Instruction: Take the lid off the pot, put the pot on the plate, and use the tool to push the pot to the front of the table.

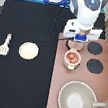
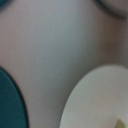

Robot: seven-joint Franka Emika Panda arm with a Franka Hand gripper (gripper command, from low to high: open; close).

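The pot (image 1: 72, 58) stands uncovered on the brownish-pink stove panel, with its reddish-brown inside showing. My gripper (image 1: 76, 44) hangs just above it toward the exterior view's top, low over the stove. In the exterior view the hand partly hides the lid. The wrist view shows a pale round disc (image 2: 95, 100) close beneath the hand, which looks like the lid resting on the stove. The cream-yellow plate (image 1: 29, 50) lies on the black table (image 1: 18, 87) to the pot's left. The white spatula (image 1: 5, 44) lies further left.
Two black burners (image 1: 95, 48) (image 1: 95, 66) sit to the right of the pot. A large grey-beige sink basin with a tap (image 1: 102, 104) fills the stove's lower part. The robot's base and cables are at the top.
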